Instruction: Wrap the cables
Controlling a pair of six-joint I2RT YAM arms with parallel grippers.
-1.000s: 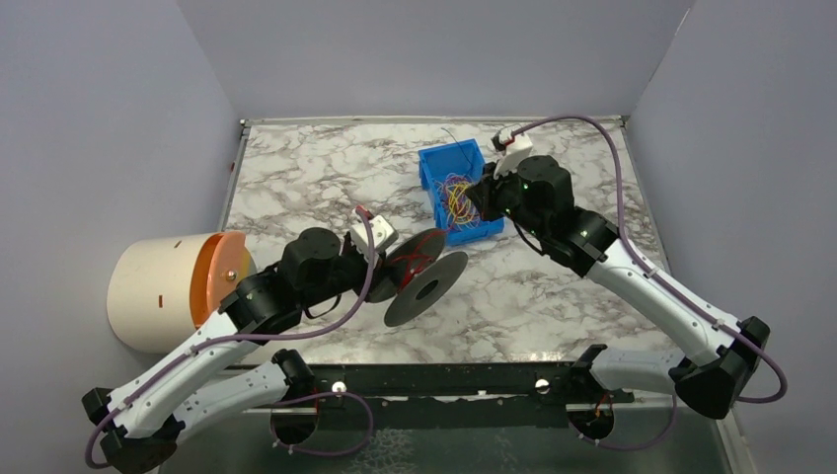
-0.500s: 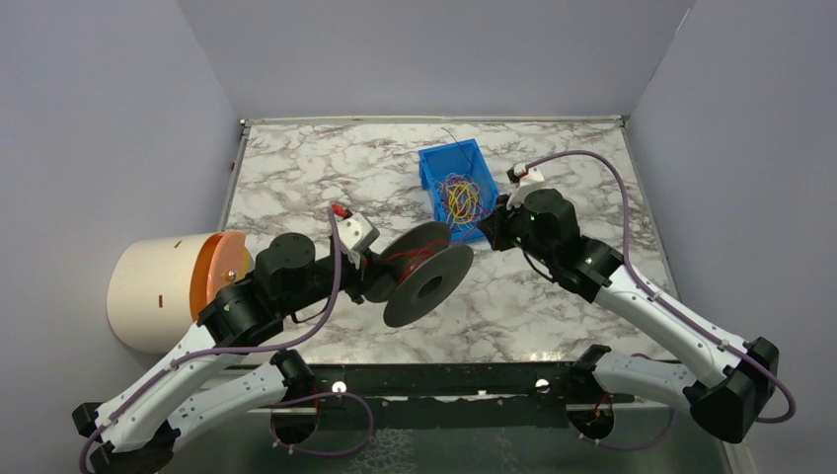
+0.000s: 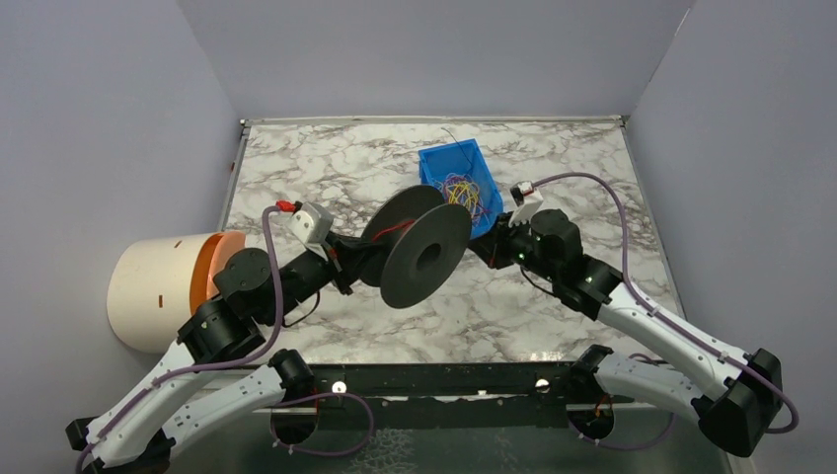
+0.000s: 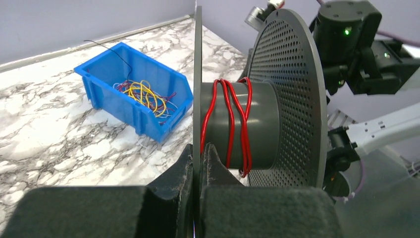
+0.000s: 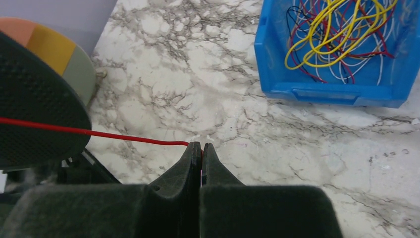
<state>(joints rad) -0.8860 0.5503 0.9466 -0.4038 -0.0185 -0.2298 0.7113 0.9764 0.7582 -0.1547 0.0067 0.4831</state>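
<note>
A black spool (image 3: 419,252) is held up over the table. My left gripper (image 4: 199,148) is shut on its near flange; it also shows in the top view (image 3: 363,263). A red cable (image 4: 233,124) is wound a few turns round the spool's core. My right gripper (image 5: 199,147) is shut on the free end of this red cable (image 5: 124,136), which runs taut to the left toward the spool; in the top view the gripper (image 3: 486,247) sits just right of the spool. The other cables (image 3: 462,194), yellow, dark red, white and black, lie tangled in the blue bin (image 3: 432,163).
A cream cylinder with an orange face (image 3: 168,286) lies at the left, off the table edge. The blue bin (image 5: 337,91) stands at the back middle. Grey walls close in the marble table (image 3: 296,168) on three sides.
My left gripper has raised the spool and turned it upright, moving it toward the bin. My right gripper has pulled back from the bin toward the near side, drawing the red cable with it.
</note>
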